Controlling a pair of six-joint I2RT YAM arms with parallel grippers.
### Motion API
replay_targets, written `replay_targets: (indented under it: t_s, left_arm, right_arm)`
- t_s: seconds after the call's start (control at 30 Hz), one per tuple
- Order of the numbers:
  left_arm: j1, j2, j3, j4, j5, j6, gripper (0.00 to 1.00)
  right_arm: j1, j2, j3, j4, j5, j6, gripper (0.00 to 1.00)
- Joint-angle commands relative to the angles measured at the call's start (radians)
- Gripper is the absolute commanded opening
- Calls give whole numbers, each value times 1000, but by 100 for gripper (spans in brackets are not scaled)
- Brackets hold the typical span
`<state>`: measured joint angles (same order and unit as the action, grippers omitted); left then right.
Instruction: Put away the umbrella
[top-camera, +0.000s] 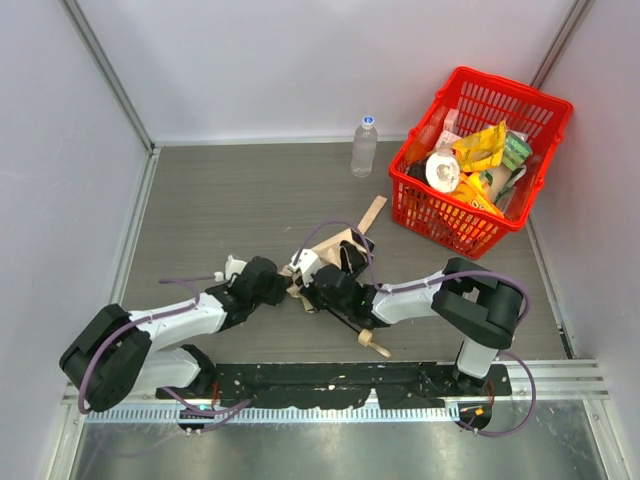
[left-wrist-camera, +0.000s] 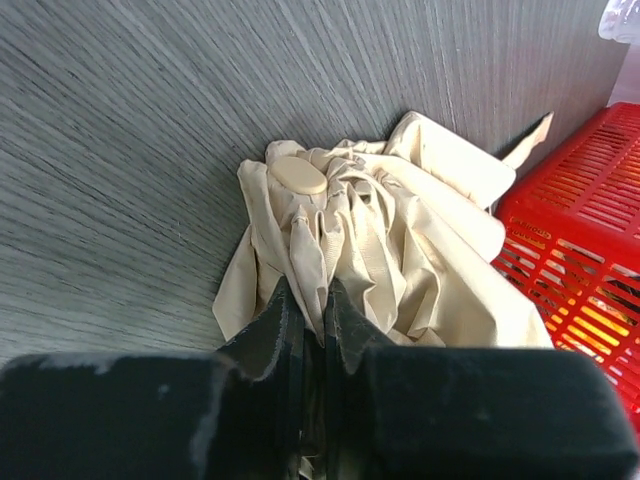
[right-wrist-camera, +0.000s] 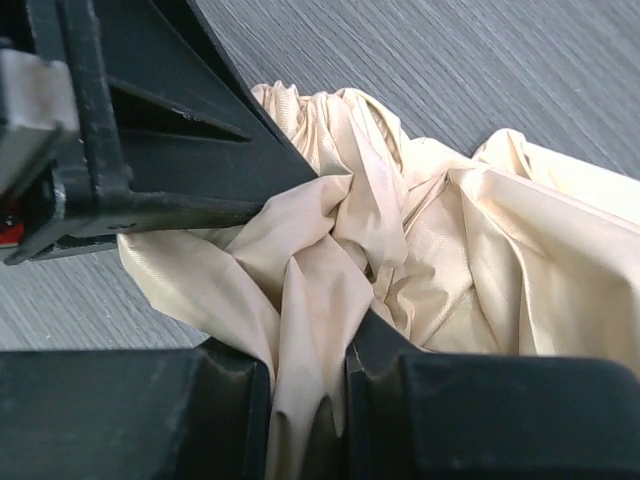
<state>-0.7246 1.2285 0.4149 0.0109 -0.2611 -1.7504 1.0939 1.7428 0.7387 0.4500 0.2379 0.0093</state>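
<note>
The umbrella (top-camera: 338, 243) lies crumpled in the middle of the table, its pale cream fabric bunched. Its beige handle (top-camera: 377, 345) points toward the near edge and a strap (top-camera: 372, 212) trails to the back. My left gripper (top-camera: 286, 284) comes in from the left and is shut on a fold of the fabric (left-wrist-camera: 318, 225) just below the round cream cap (left-wrist-camera: 298, 175). My right gripper (top-camera: 312, 291) reaches in from the right. In the right wrist view a ridge of umbrella cloth (right-wrist-camera: 310, 300) is pinched between its jaws, with the left gripper's fingers (right-wrist-camera: 180, 160) close by.
A red plastic basket (top-camera: 505, 85) with yellow packets and other items stands at the back right, and its wall (left-wrist-camera: 585, 230) shows just beyond the fabric. A clear water bottle (top-camera: 364, 147) stands upright at the back centre. Grey walls close in the table.
</note>
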Motion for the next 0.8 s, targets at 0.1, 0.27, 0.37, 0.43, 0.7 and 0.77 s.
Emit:
replay_targets:
  t_s: [0.1, 0.27, 0.37, 0.43, 0.7, 0.77]
  left_arm:
    - [-7, -61, -73, -98, -46, 95, 58]
    - [-6, -165, -117, -54, -41, 181, 100]
    - [-6, -250, -160, -17, -32, 221, 100]
    - [-6, -300, -185, 17, -24, 252, 100]
    - [-7, -273, -186, 200, 82, 361, 100]
    - [-7, -256, -191, 260, 105, 368, 100]
  right_arm:
    - [-106, 77, -160, -28, -303, 231, 1]
    - [-166, 70, -190, 19, -462, 288, 1]
    - [-196, 90, -182, 24, -592, 319, 1]
    - [-239, 115, -168, 19, -668, 342, 1]
    - [-356, 244, -107, 56, -943, 457, 1]
    - [-374, 261, -76, 21, -968, 462, 1]
